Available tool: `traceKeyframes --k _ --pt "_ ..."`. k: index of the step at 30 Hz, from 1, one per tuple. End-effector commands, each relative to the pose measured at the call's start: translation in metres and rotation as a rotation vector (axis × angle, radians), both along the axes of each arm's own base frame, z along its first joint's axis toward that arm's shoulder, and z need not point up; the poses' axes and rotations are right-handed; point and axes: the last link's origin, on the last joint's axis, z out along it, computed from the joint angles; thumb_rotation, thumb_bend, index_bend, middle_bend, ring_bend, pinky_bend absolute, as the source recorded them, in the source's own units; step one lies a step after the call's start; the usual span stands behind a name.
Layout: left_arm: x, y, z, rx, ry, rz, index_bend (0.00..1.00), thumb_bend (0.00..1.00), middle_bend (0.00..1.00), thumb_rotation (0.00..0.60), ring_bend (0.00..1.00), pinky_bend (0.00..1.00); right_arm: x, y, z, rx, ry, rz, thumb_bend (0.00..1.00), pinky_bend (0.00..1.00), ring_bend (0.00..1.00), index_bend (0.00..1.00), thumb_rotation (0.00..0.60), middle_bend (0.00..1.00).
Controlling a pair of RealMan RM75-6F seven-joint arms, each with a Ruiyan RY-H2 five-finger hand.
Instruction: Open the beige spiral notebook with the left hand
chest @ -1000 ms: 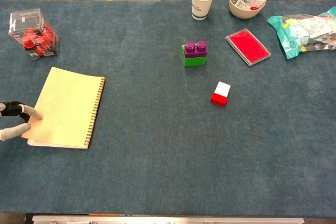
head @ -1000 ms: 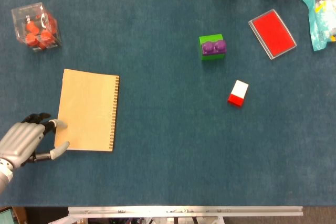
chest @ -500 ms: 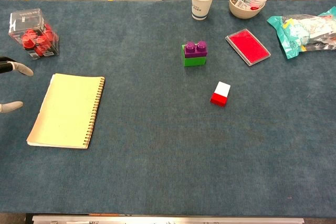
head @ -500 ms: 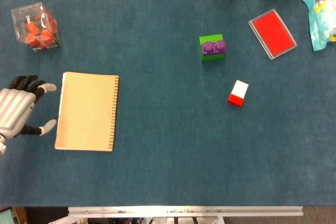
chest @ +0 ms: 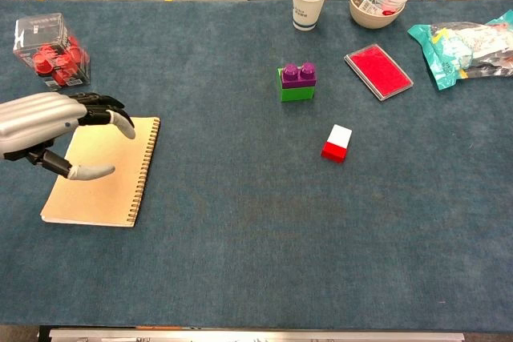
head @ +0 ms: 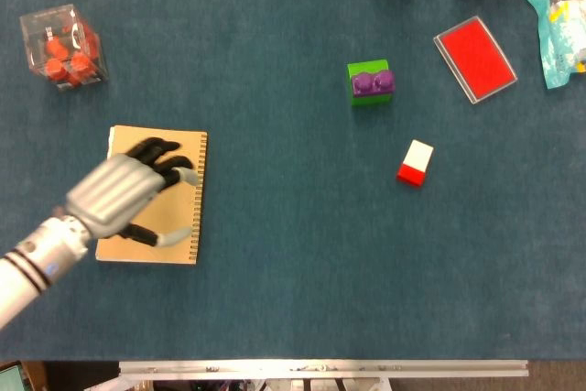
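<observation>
Your beige spiral notebook [head: 151, 195] lies shut, flat at the surface's [head: 293, 254] left, binding on its right edge. Your left hand [head: 124, 194] hovers over it, fingers spread, apparently holding nothing. The thin cover should flex, so catch its free left edge.

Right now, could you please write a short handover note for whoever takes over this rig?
Left hand: open, fingers spread, holding nothing, over the beige spiral notebook; the chest view suggests it hovers above the cover, though contact cannot be ruled out.
Right hand: not in view.
Notebook: flat and closed near the table's left edge, spiral binding along its right side, cover's free edge on the left.
Done: the hand is positioned over the notebook.
Left: catch the cover, probably at its free left edge, and swing it open over the spiral.
Nearby: clear box of red pieces beyond the notebook.
</observation>
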Motion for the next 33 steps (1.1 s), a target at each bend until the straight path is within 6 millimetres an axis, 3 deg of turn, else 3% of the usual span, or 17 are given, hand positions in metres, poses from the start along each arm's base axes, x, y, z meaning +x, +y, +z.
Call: traceKeyframes --k 1,17,33 --pt "0.010 0.006 -0.016 -0.030 0.026 -0.046 0.26 0.24 0.19 0.120 0.04 0.08 -0.001 0.000 0.000 -0.001 0.002 -0.004 0.39 0.29 0.21 0.31 0.600 0.30" --pt "0.023 0.024 -0.065 -0.072 0.127 -0.091 0.26 0.24 0.17 0.086 0.02 0.07 -0.004 0.000 0.002 -0.007 0.006 -0.014 0.39 0.29 0.21 0.31 0.600 0.30" --pt "-0.001 0.038 -0.068 -0.025 0.236 -0.044 0.26 0.24 0.17 0.077 0.01 0.07 -0.005 0.002 0.003 -0.011 0.005 -0.022 0.39 0.29 0.21 0.31 0.600 0.30"
